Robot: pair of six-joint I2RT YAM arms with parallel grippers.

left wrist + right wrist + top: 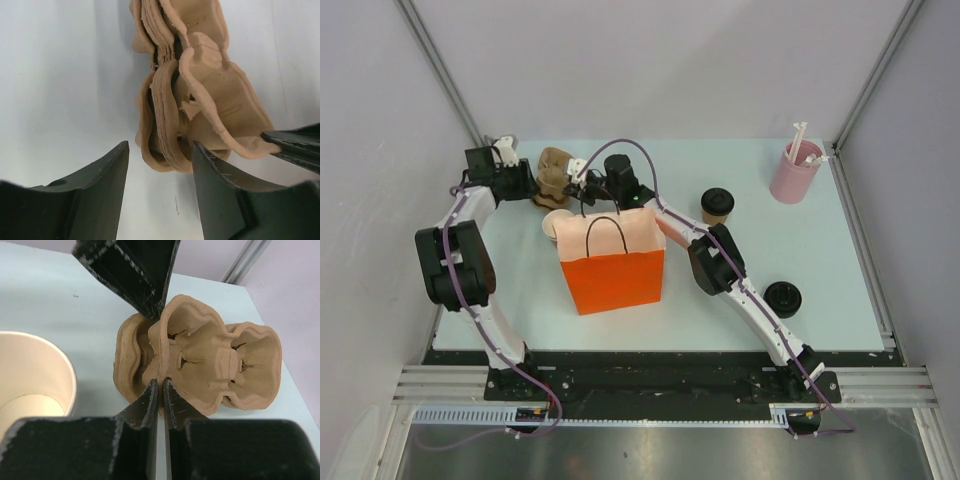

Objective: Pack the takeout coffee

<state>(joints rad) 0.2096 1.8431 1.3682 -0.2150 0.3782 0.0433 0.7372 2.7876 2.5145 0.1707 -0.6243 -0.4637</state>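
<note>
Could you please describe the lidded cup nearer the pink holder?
Find the orange bag mid-table. To its right, beyond the right arm, stands a lidded cup; unlike its twin nearer the front edge, its tan side shows.

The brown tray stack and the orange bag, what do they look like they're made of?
The tray stack looks like moulded paper pulp: matte, rough tan surface, thick ragged layered edges. The orange bag is likely paper: flat matte, crisp folds; its thin dark handles may be cord, too small to tell.

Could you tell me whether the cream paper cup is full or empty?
Empty: the lidless round cream paper cup shows its bare bottom inside.
</note>
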